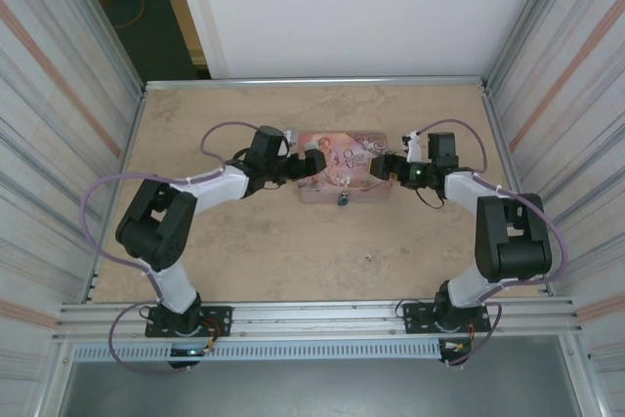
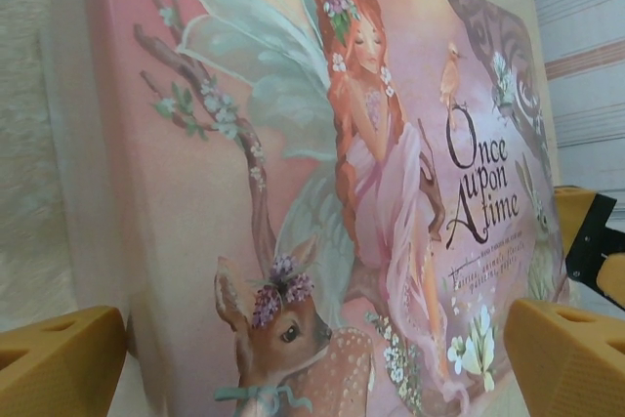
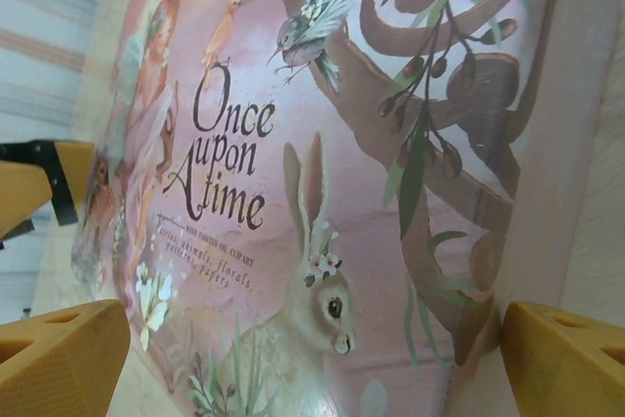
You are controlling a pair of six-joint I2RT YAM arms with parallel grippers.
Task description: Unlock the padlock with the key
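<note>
Tan stone-look table (image 1: 293,251) carries everything, and the largest thing on it is a pink picture tin (image 1: 337,155) lying flat between the two claws. Its long axis runs straight from one claw to the other.

At one short end of the tin sits the left claw (image 1: 296,167), spread wide and clamped on nothing. In its wrist view the yellow fingertips (image 2: 59,363) stand apart at the bottom corners with the tin's end between them. I cannot tell whether they touch it. At the opposite short end the right claw (image 1: 381,169) faces it, likewise spread wide and empty, its fingertips (image 3: 566,363) either side of the tin's corner.

Against the tin's long side, roughly midway between the two claws and nearer the arm bases than either, sits the padlock (image 1: 344,200), a small blue dot. It seems to point away from the tin toward the bases, but it is too small to read its shackle or keyhole.

Further toward the bases, apart from both claws and a little to the right claw's side of the padlock, lies a tiny grey speck, probably the key (image 1: 368,258). Its long axis cannot be made out.

As I judge it, the task has hardly begun. No claw holds the key, the key is not in the padlock, and picking up, inserting and turning all remain.
</note>
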